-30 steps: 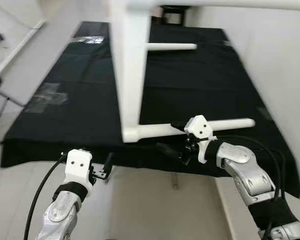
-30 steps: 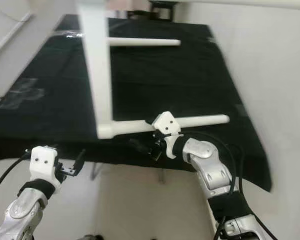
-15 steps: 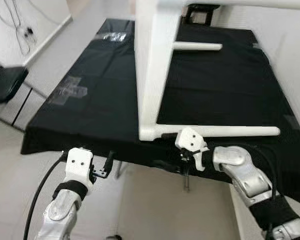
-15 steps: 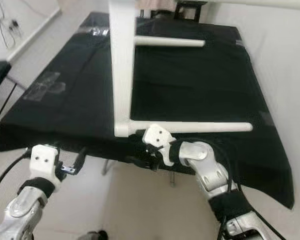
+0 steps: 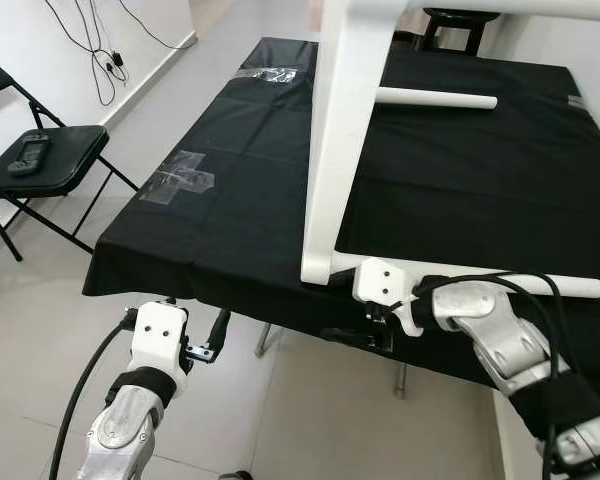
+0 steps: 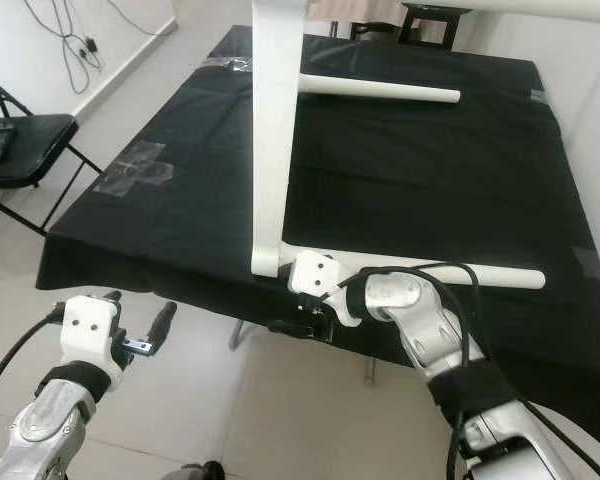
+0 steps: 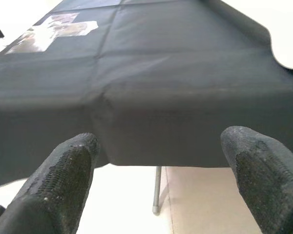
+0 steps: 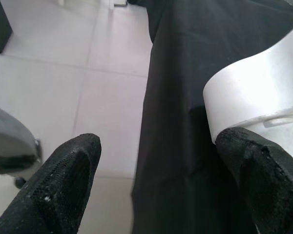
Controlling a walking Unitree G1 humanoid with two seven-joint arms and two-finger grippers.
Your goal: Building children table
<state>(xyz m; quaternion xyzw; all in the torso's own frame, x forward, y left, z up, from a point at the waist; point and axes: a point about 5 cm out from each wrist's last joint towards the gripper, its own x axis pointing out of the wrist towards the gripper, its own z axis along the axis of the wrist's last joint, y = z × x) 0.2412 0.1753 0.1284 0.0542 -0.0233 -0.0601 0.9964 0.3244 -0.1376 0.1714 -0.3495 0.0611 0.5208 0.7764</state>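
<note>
Near: left gripper (image 5: 208,345) hangs over bare tile floor (image 5: 50,300) just short of the table's near edge, fingers (image 7: 58,180) spread wide, holding nothing, touching nothing. Open floor all along the near and left sides of the table.

Right gripper (image 5: 365,338) sits at the near edge of the black-clothed table (image 5: 230,200), below the corner of the white children table frame (image 5: 335,150). Its fingers (image 8: 68,175) are parted wide; one fingertip lies right beside the rounded white end of the frame, contact unclear, no grasp.

White frame lies on the cloth, its near end resting close to the table edge. Counted: one broad flat upright piece, three round white legs (image 5: 525,283) sticking out toward the robot's right, one near, one far (image 5: 435,98), one raised at the top.

Two grey tape patches (image 5: 175,176) on the cloth, one mid-left, one far. Left of the table: one black folding chair (image 5: 40,170) with a small dark device on the seat. Far: wall with cables.
</note>
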